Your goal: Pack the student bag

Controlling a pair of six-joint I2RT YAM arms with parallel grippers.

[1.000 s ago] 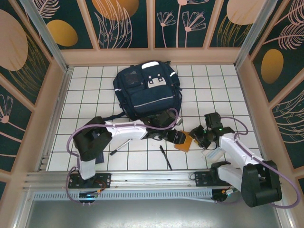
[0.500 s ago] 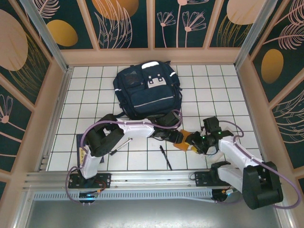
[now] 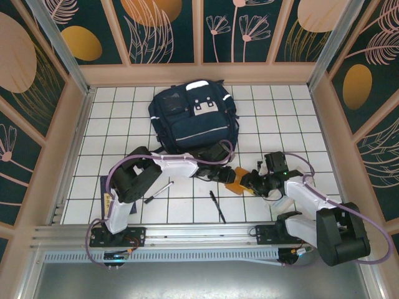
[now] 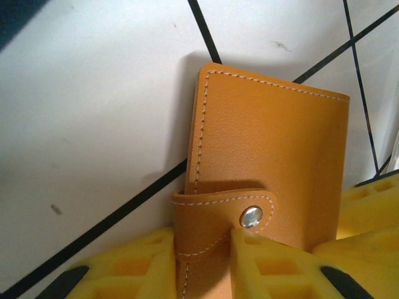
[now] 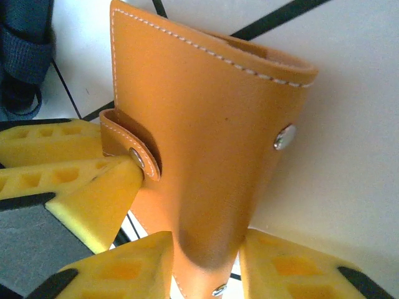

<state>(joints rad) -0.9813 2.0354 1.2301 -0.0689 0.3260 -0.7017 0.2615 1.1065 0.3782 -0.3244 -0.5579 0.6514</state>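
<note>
the student bag (image 3: 194,119) lies at the upper middle of the top view and packing seems hardly begun, because the left end effector (image 4: 199,252) and the right end effector (image 5: 206,252) both pinch the orange wallet (image 3: 235,182) lower down, and a black pen (image 3: 217,207) lies on the tabletop (image 3: 124,124).
</note>
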